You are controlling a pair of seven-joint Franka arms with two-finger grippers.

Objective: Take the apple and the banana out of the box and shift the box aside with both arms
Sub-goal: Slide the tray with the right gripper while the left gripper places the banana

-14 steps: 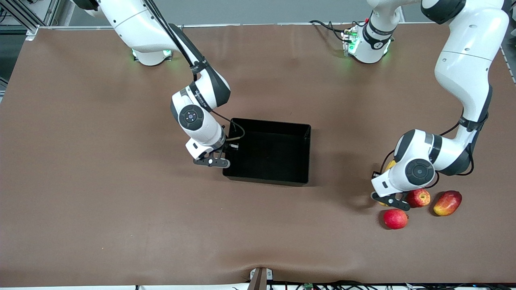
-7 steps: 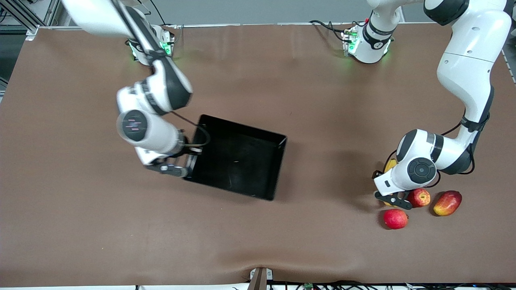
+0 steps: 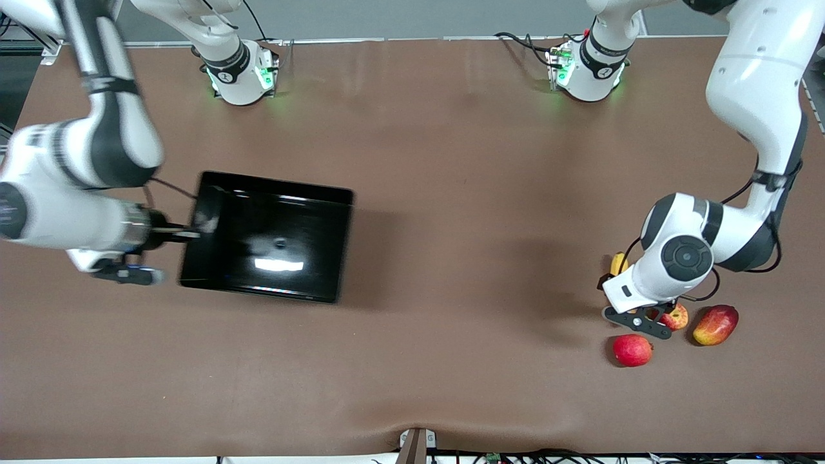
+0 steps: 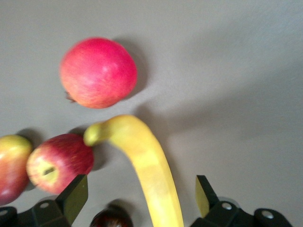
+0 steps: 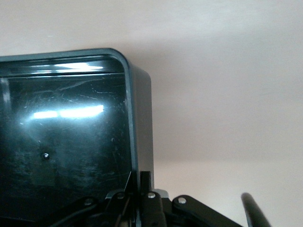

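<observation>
The black box (image 3: pixel 267 235) is held by its end wall in my right gripper (image 3: pixel 187 233), near the right arm's end of the table. The right wrist view shows the fingers (image 5: pixel 147 182) shut on the box wall (image 5: pixel 135 118). My left gripper (image 3: pixel 638 320) is low over the fruits and open. In the left wrist view the yellow banana (image 4: pixel 147 161) lies between its fingers (image 4: pixel 75 196), untouched by them. The streaked red apple (image 4: pixel 59 161) lies beside the banana, and in the front view it (image 3: pixel 677 316) is partly hidden. One banana end (image 3: pixel 619 263) shows.
A plain pinkish-red round fruit (image 3: pixel 632 350) lies nearer the front camera than the left gripper. A red-and-yellow mango (image 3: pixel 715 324) lies beside the apple, toward the left arm's end. The brown table (image 3: pixel 451 193) is bare in its middle.
My right arm has swung the box from the table's middle toward the right arm's end. My left gripper has risen and opened wider over the banana.
</observation>
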